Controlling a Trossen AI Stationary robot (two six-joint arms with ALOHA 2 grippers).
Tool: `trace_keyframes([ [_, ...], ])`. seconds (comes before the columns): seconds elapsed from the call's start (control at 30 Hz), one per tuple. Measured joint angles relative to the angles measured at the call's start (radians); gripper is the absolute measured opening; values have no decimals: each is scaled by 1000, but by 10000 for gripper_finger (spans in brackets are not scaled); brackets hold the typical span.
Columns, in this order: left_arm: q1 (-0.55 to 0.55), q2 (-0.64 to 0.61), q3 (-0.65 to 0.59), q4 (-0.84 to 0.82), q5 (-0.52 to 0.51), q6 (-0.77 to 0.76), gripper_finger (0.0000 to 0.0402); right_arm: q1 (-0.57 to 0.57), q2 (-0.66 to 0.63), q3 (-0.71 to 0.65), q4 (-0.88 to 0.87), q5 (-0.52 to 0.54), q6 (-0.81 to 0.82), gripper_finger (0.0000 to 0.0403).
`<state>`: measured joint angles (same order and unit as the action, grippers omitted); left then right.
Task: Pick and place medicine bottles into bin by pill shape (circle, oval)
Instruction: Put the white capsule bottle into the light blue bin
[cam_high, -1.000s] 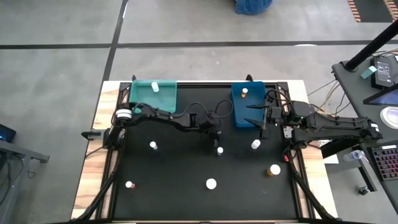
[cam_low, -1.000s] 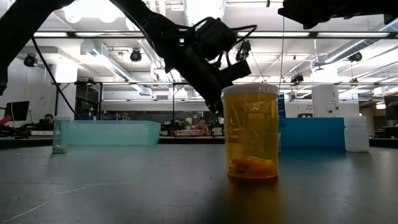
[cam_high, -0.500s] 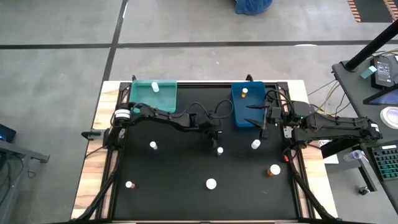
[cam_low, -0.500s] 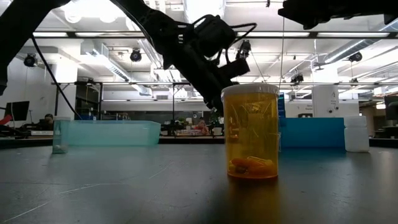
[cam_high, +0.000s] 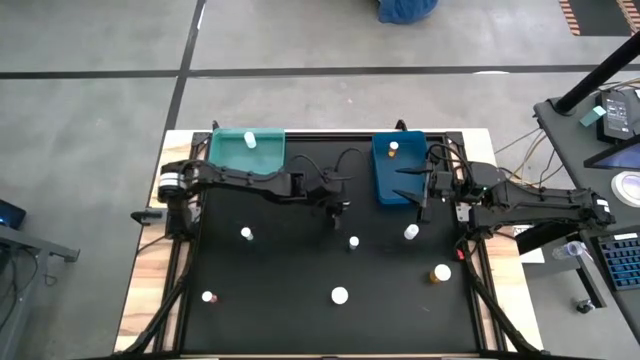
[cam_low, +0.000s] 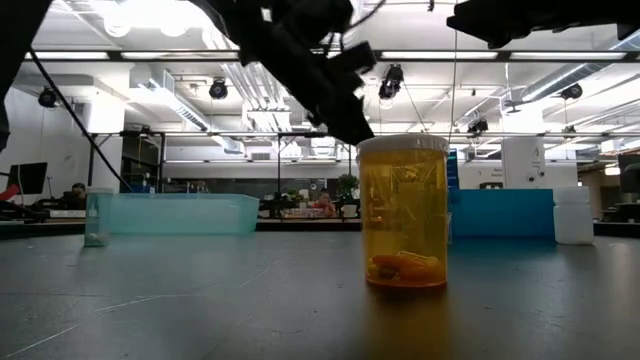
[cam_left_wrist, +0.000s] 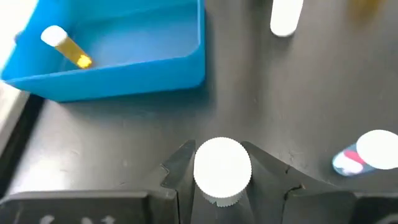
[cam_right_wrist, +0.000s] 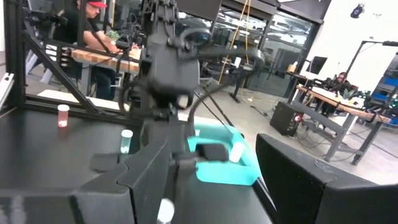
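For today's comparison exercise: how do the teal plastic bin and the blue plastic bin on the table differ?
The teal plastic bin sits at the table's far left; the blue plastic bin sits far right. The teal bin holds a white-capped bottle; the blue bin holds an amber bottle with a white cap. Both are open rectangular bins, each holding one bottle.

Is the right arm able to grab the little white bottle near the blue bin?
Probably yes. The right gripper hangs open over the blue bin, close to that white bottle, with only bare table around it. The left gripper is farther off, holding another bottle.
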<state>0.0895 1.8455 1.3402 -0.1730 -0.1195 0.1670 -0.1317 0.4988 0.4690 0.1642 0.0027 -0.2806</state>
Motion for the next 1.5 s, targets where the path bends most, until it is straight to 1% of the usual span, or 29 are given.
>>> trace_keyframes([
  [0.1,2,-69,-59,-4,-31,-1,97,0,0,0,0,-1,0,231],
  [0.27,6,-202,-170,3,-153,-23,97,0,1,0,3,-1,0,231],
  [0.33,16,-257,-210,-6,-176,-44,97,0,2,0,6,-1,1,231],
  [0.4,33,-313,-249,3,-179,-65,97,-1,2,0,6,-1,2,231],
  [0.6,108,-464,-356,-1,-264,-133,97,-2,8,0,10,-1,2,231],
  [0.8,222,-583,-444,-5,-283,-197,97,-6,9,0,13,-2,2,231],
  [0.93,310,-635,-493,-8,-283,-229,97,-7,10,0,13,-1,2,231],
  [1.17,479,-683,-563,-20,-283,-291,97,-7,10,0,13,-1,3,231],
  [1.3,581,-684,-569,-105,-283,-320,97,-7,10,0,13,-1,1,231],
  [1.5,714,-682,-603,-104,-283,-336,97,-7,10,0,13,-1,1,231],
])
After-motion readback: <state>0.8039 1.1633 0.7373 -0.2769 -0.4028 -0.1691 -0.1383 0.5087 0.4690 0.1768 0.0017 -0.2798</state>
